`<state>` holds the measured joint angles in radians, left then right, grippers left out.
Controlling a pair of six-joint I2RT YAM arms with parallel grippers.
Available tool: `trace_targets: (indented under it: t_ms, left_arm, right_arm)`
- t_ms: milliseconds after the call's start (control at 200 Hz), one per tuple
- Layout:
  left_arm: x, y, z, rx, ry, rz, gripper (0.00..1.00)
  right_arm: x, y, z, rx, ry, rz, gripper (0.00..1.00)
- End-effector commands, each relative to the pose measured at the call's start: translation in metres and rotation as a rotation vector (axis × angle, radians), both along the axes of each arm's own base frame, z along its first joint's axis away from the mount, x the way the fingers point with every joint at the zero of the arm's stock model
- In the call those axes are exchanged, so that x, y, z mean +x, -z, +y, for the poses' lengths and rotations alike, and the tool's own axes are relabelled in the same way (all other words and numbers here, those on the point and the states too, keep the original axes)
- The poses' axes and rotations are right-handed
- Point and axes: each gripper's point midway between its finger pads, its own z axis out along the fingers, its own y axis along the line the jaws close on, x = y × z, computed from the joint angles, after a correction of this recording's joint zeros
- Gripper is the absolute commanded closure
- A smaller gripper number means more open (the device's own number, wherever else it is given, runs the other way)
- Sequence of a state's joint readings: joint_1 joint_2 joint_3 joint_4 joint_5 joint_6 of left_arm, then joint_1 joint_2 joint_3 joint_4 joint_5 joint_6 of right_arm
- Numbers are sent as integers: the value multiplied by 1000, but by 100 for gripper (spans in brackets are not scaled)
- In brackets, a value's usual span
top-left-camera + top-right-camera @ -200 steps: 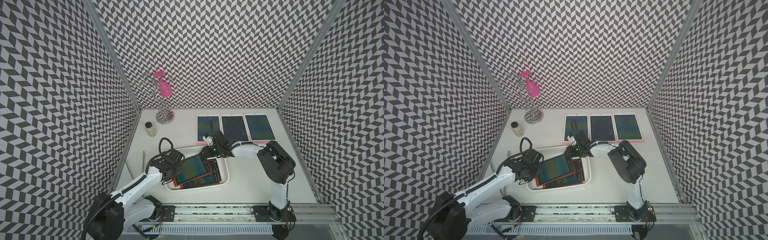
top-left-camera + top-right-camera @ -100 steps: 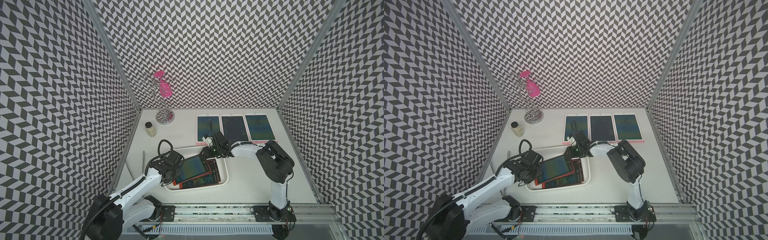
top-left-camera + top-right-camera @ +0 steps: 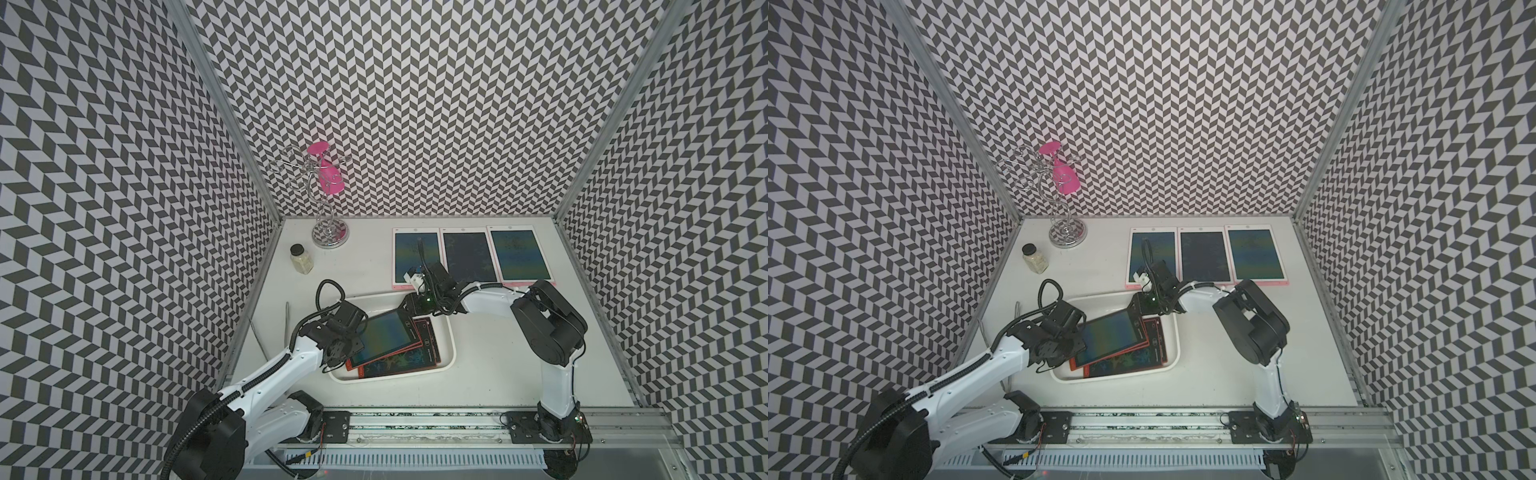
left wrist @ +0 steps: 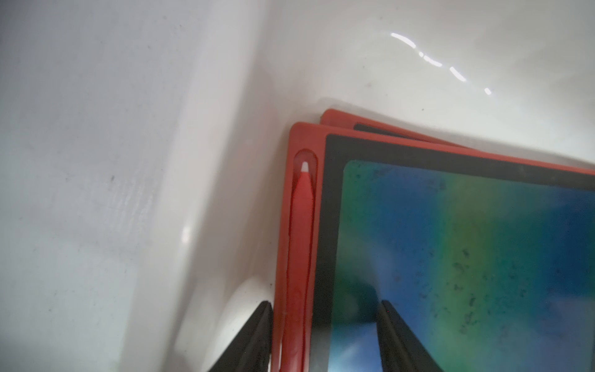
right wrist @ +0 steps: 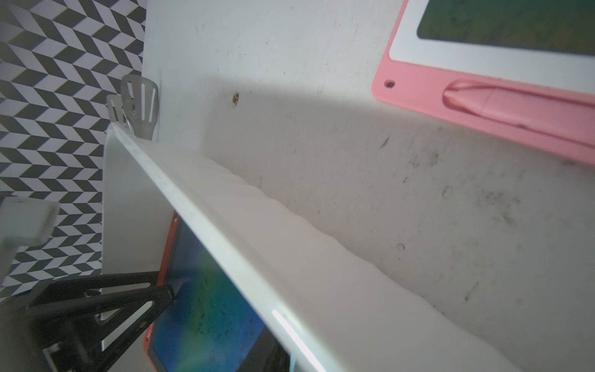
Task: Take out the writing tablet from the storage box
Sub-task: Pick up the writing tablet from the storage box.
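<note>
Calling the back wall twelve, a jar (image 3: 301,259) and a wire stand (image 3: 328,208) stood at eleven on my table (image 3: 498,374). My left gripper (image 4: 325,306) was closing on the tablet (image 3: 384,334) at its nine o'clock edge. One finger (image 4: 396,335) was on the screen and the other outside the red frame, with the stylus (image 4: 301,241) between them. The tablet lay topmost, skewed over a red stack (image 3: 399,361) inside the box (image 3: 446,349), mid-table. My right gripper (image 3: 409,306) sat at the box's one o'clock corner, by the rim; I couldn't tell whether it was open or closed. Three pink tablets (image 3: 469,257) lay side by side at one.
</note>
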<state>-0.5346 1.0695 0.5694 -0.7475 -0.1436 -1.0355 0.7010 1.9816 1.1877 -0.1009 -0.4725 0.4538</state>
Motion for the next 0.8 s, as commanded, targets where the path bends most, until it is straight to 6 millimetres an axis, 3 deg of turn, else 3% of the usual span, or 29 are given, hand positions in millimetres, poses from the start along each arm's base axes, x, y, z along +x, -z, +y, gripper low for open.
trace_targets:
  t_ms: [0, 796]
  left_arm:
    - [12, -10, -11, -67, 14, -78, 48]
    - [29, -57, -26, -174, 34, -237, 51]
  right_arm:
    - [3, 10, 0, -5, 1, 14, 64]
    - [4, 16, 3, -7, -1, 31, 64]
